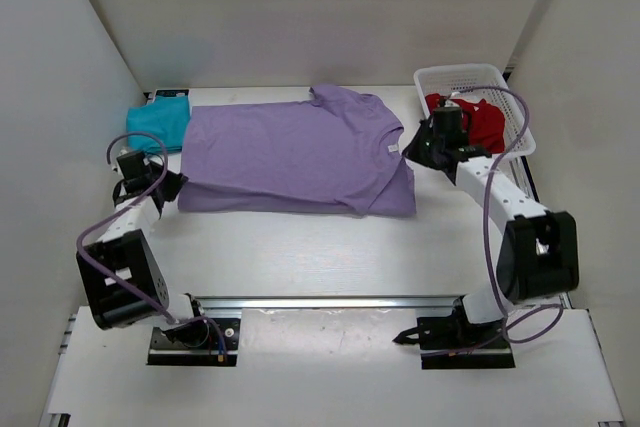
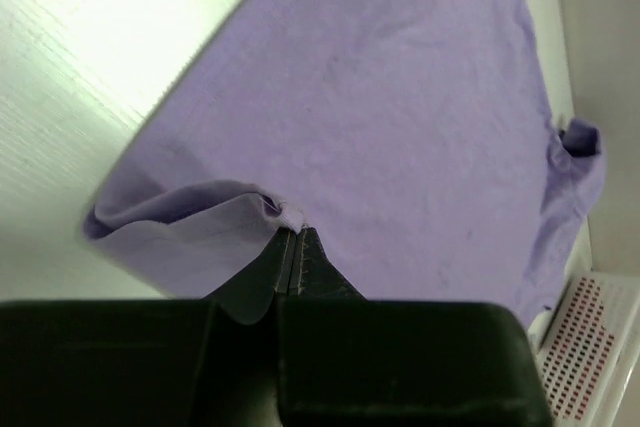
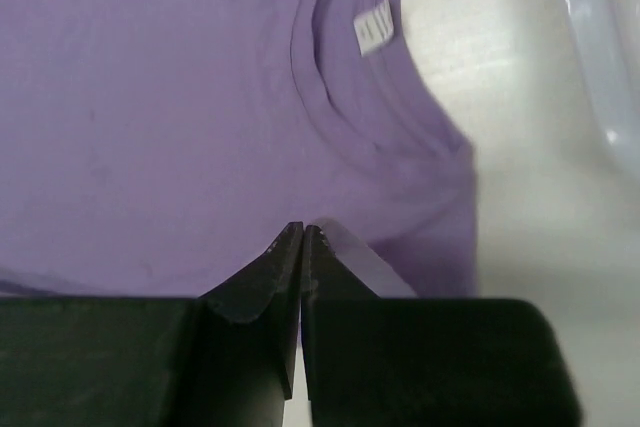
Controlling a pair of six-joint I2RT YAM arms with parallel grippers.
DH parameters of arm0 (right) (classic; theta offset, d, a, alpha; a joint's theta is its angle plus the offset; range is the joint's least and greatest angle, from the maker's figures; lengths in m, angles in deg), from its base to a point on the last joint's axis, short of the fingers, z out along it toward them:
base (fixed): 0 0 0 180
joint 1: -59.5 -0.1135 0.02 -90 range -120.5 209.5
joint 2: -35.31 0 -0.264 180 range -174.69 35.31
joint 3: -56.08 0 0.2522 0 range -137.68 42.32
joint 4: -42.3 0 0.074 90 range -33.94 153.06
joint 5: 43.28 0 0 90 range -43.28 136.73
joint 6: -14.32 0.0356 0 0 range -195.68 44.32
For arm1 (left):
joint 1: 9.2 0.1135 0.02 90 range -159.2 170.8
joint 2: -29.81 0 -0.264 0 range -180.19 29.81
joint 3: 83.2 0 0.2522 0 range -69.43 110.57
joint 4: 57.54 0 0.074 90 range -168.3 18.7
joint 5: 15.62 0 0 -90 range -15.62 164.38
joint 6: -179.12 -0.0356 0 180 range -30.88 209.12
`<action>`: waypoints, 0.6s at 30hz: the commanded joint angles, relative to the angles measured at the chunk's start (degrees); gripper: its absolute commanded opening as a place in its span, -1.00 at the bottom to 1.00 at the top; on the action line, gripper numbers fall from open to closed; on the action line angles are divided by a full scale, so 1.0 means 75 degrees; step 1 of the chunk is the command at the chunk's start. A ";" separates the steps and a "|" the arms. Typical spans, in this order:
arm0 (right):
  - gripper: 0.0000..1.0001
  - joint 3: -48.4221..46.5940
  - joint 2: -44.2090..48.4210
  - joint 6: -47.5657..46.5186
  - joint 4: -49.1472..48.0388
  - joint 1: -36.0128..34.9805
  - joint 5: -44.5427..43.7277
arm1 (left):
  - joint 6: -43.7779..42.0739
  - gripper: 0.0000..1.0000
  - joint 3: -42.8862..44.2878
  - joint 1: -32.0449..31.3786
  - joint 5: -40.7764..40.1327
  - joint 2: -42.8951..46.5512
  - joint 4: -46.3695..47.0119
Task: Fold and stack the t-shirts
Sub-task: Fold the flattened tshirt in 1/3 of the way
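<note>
The lavender t-shirt [image 1: 300, 152] lies flat across the middle of the table, collar to the right. My left gripper [image 1: 170, 185] is at its near-left corner. In the left wrist view the left gripper [image 2: 292, 232] is shut on a lifted fold of the lavender t-shirt [image 2: 400, 97]. My right gripper [image 1: 412, 150] is at the shirt's right edge by the collar. In the right wrist view the right gripper [image 3: 302, 230] is shut with a flap of the lavender t-shirt [image 3: 150, 97] at its tips. The teal t-shirt [image 1: 160, 125] lies folded at the back left. The red t-shirt [image 1: 482, 122] lies crumpled in the basket.
A white plastic mesh basket [image 1: 450, 73] stands at the back right, just behind my right gripper; it also shows in the left wrist view [image 2: 600, 347] and the right wrist view [image 3: 600, 57]. White walls enclose the table on three sides.
</note>
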 commanded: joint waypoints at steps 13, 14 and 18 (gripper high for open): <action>-1.00 -0.4504 -0.3954 -0.0753 0.0834 0.0357 0.0165 | 0.0093 -1.00 0.1156 0.0132 -0.0489 -0.1700 0.0387; -0.98 -0.4737 -0.4096 -0.0753 0.0893 0.0381 0.0270 | 0.0081 -1.00 0.1179 0.0167 -0.0466 -0.1793 0.0434; -1.00 -0.5650 -0.4718 -0.0823 0.1021 0.0346 0.0329 | 0.0058 -1.00 0.1215 0.0214 -0.0443 -0.1934 0.0459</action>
